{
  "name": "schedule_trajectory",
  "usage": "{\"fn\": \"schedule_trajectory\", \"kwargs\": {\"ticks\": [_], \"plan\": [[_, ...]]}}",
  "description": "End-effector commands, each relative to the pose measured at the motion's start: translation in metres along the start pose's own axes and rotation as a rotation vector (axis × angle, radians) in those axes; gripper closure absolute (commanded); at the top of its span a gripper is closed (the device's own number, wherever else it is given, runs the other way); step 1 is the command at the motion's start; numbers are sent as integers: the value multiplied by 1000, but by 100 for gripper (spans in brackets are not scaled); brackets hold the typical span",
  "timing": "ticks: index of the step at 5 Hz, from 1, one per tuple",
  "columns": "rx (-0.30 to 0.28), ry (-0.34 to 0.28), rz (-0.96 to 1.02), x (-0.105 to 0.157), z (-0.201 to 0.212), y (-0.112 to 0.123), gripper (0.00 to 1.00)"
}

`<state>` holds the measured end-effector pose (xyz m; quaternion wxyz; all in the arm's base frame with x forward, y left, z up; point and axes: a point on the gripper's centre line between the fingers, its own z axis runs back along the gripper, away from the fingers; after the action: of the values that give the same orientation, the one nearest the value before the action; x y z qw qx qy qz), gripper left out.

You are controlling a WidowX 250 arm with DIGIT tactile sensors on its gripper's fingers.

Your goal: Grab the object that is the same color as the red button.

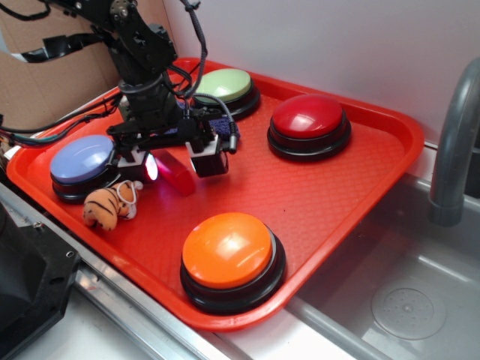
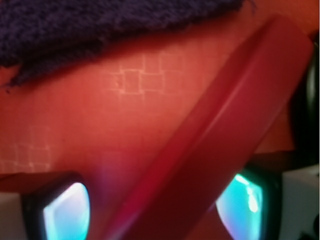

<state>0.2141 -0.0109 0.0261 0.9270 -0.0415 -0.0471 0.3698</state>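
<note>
The claw (image 1: 178, 166) stands with fingers apart astride the red block (image 1: 174, 172) on the tray (image 1: 315, 187) (near the blue button (image 1: 81, 159)), so centre it across the bar's narrow width, then squeeze.

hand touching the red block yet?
Cannot tell. In the wrist view the red block runs between both fingers, but neither view shows contact or a gap plainly.

Exterior camera sits high and off to one side, looking down across the whole red tray (image 1: 390, 142). Wrist camera is jammed right up close, staring down at the tray floor (image 2: 100, 130). Both share the red block (image 1: 174, 172) (image 2: 210, 150), running diagonally through the wrist frame.
</note>
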Motion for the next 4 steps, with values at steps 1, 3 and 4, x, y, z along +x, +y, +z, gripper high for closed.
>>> {"fn": "schedule_trajectory", "kwargs": {"ticks": [1,3,4], "plan": [[-7,-37,36,13,2,7,100],[49,-53,-149,25,36,2,100],[90,-82,-366,35,85,-13,100]]}}
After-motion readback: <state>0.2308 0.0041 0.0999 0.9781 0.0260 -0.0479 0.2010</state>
